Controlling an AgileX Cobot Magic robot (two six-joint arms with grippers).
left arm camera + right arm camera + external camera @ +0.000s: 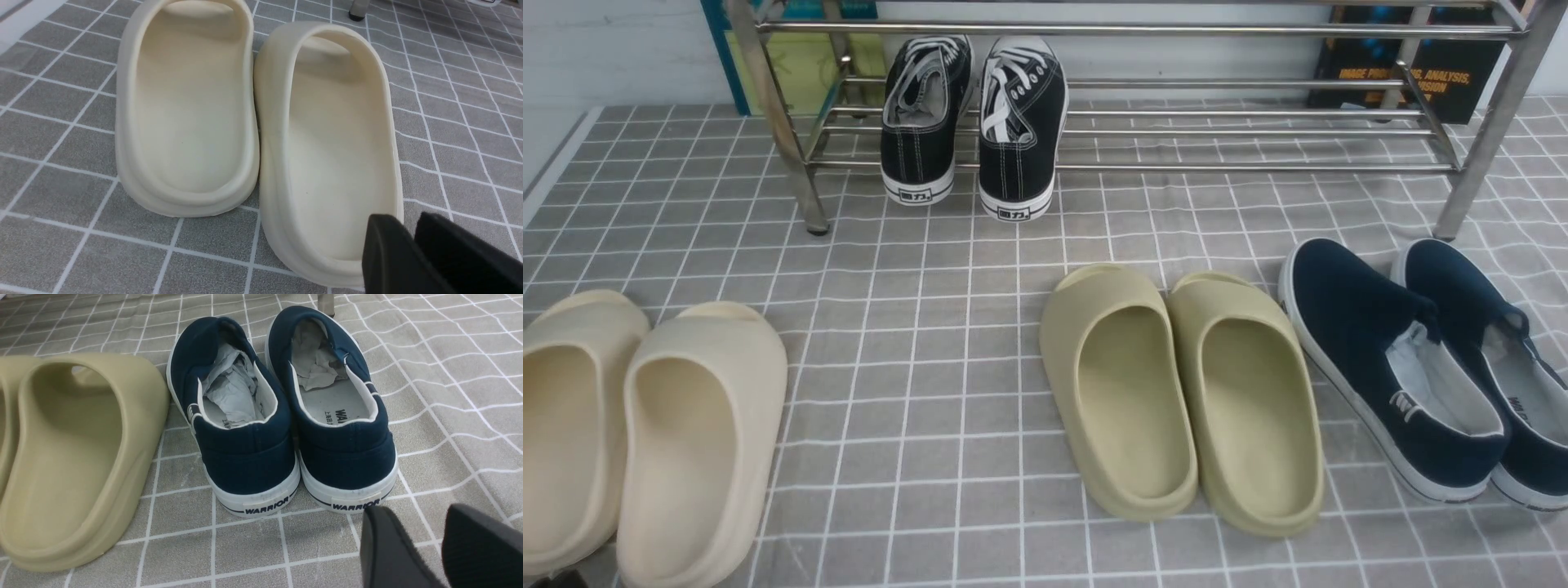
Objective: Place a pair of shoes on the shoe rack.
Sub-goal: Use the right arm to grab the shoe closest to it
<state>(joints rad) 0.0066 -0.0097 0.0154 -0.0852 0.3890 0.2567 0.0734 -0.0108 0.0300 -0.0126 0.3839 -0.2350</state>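
The pair of shoes, two navy slip-ons with white soles, lies side by side on the checked cloth at the front right, one [1380, 359] beside the other [1474, 306]. In the right wrist view their heels [253, 465] [347, 457] face me, paper stuffed inside. My right gripper [416, 512] hangs just behind the right-hand heel, open, with only cloth between its fingers. The shoe rack [1143, 31] of silver tubes spans the back. My left gripper [406, 220] is slightly open and empty, over the heel rim of a cream slide. Neither gripper shows in the front view.
Black lace-up sneakers [976, 122] stand on the rack's lower bars at the left. Olive slides [1176, 392] lie just left of the navy shoes. Cream slides [645, 425] sit at the front left. A dark book [1413, 73] leans behind the rack.
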